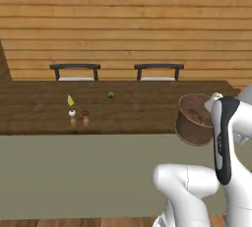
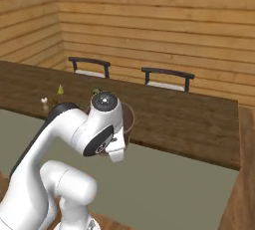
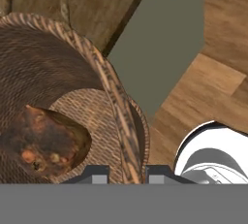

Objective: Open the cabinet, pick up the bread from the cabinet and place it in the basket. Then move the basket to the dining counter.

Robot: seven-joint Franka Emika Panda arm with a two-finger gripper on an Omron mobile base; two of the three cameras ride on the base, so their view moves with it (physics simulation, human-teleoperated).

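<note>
Clamped down tight, the gripper [image 3: 126,174] has its two dark fingertips [image 3: 97,173] set one on each side of the woven rim of the basket [image 3: 72,82], so the jaws are nearly shut on that wall and hold the basket by its edge. Inside it, low on the left of the hand view, the bread [image 3: 41,138] lies as a dark-brown lump on the wicker bottom. Going left to right in the left base view: a small yellow-green thing [image 1: 70,100] sits on the dining counter [image 1: 123,113], with two little shakers [image 1: 78,114] just in front of it, one white-topped and one brown; a small green round thing [image 1: 110,94] rests further along, well apart from them. Behind the counter stand two black chairs [image 1: 75,71] with white seats, against a light plank wall [image 1: 123,19]. Toward the right end, the basket tilts at the counter's near edge, partly over the grey-green panel [image 1: 74,177] below; whether its base touches the wood I cannot tell. The white arm [image 1: 224,142] rises just right of it and hides part of its side.
</note>
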